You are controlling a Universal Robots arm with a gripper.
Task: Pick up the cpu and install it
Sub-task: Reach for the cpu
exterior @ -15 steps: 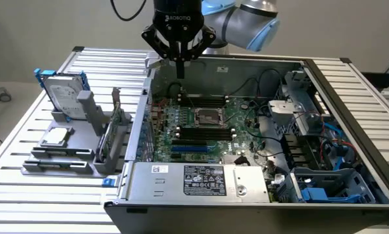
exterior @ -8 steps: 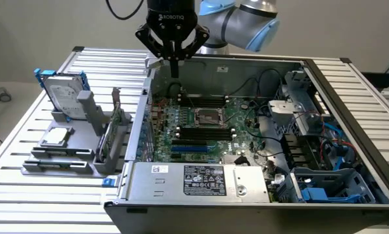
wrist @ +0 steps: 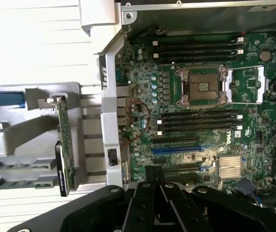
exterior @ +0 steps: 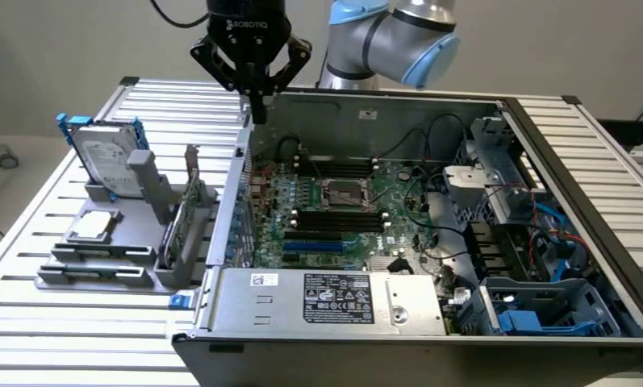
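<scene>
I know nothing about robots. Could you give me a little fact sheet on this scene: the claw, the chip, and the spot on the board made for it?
Gripper: shut, holding nothing, above the left part of the open computer case
Cpu: lying flat on the grey holder, at the exterior view's left, apart from the gripper
Socket: on the motherboard, cover swung open, no chip in it
Hard drive: upright on the same holder, beyond the cpu
Progress: cpu not yet picked up
</scene>
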